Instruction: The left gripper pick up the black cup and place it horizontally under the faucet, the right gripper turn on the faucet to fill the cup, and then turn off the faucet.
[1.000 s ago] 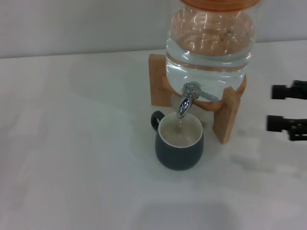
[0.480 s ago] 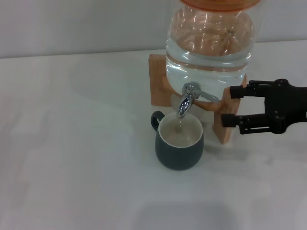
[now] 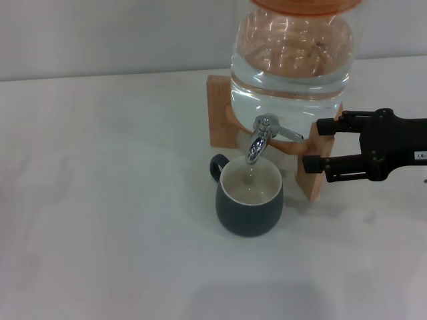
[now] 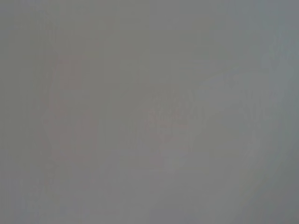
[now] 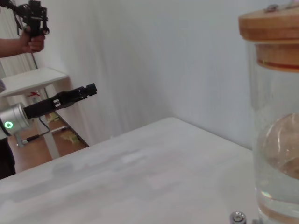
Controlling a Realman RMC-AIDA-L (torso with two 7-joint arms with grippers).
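Cup (image 3: 249,203) under faucet (image 3: 259,138), centre frame: ceramic, not yet filling, heavy, slippery. Right gripper (image 3: 318,144) spread beside stiff lever. Left gripper (image 5: 88,90) retracted; partly open.

black cup (image 3: 249,199) on table (image 3: 100,200), directly under faucet (image 3: 259,138). jug (image 3: 291,60) behind. right gripper (image 3: 315,145) right of faucet.

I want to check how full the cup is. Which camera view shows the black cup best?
The head view: the black cup stands upright under the faucet, its pale inside open to the camera. The right wrist view shows the water jug and the table, not the cup. The left wrist view shows nothing recognisable.
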